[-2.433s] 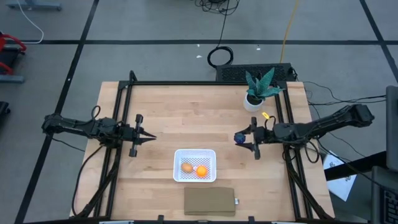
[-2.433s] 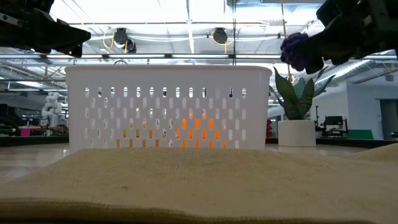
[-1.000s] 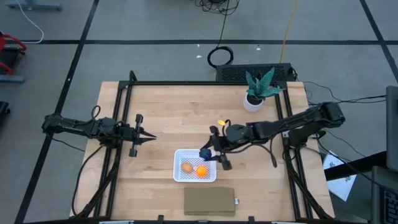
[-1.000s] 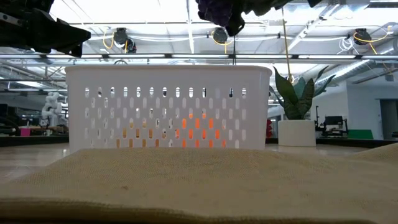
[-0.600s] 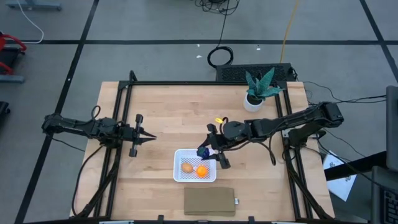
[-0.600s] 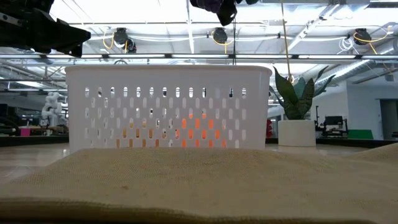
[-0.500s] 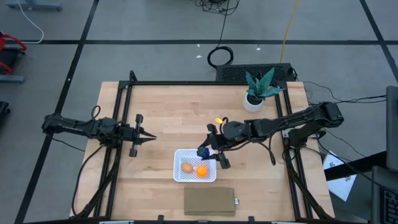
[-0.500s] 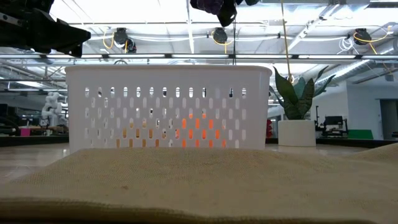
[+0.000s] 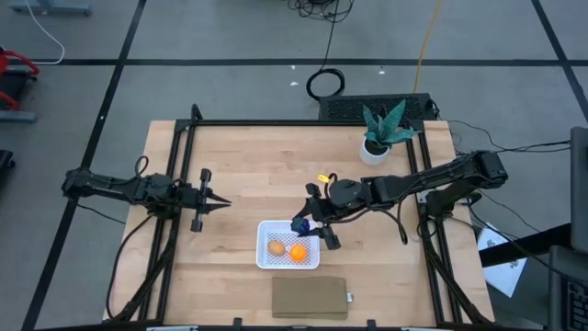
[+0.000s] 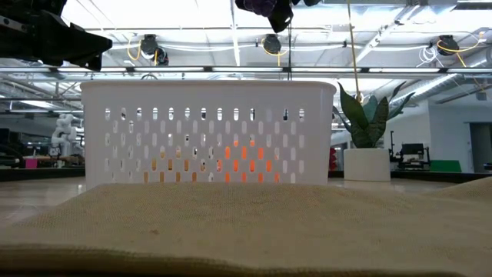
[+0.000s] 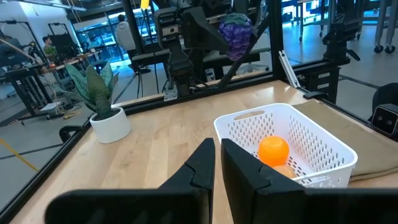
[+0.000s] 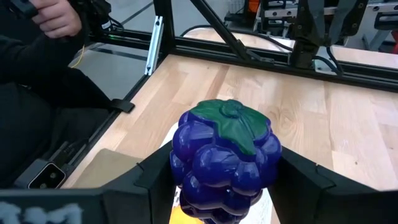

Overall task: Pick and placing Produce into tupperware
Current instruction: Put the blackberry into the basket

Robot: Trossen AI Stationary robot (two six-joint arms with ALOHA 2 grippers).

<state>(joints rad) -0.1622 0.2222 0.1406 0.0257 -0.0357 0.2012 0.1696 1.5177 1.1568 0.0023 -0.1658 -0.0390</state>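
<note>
- My right gripper (image 9: 306, 226) pinches a bunch of purple grapes (image 12: 222, 163) with a green top between its two fingers.
- I hold the grapes up in the air, right over the far right corner of the white basket (image 9: 288, 245).
- From the table's level I see the grapes (image 10: 261, 7) high above the basket rim (image 10: 207, 87), not touching it.
- The orange piece (image 9: 298, 252) sits in the basket, on the side closer to the right arm.
- The tan-brown piece (image 9: 277, 246) lies just beside the orange one, also in the basket.
- My left gripper (image 9: 223, 205) has its fingers pressed together and holds nothing.
- The left gripper waits over the bare wood, well apart from the basket, on the left side of the table (image 9: 248, 165).
- From my left wrist I see the orange piece (image 11: 273, 150) in the basket (image 11: 323, 152), with the grapes (image 11: 235, 36) hanging above the basket's far side.
- A flat brown pad (image 9: 310, 297) lies near the basket, at the front edge of the table.
- A green plant in a white pot (image 9: 378, 136) stands at the far right corner.
- A person's hand (image 12: 55, 15) and dark sleeve show beyond the table edge in my right wrist view.
</note>
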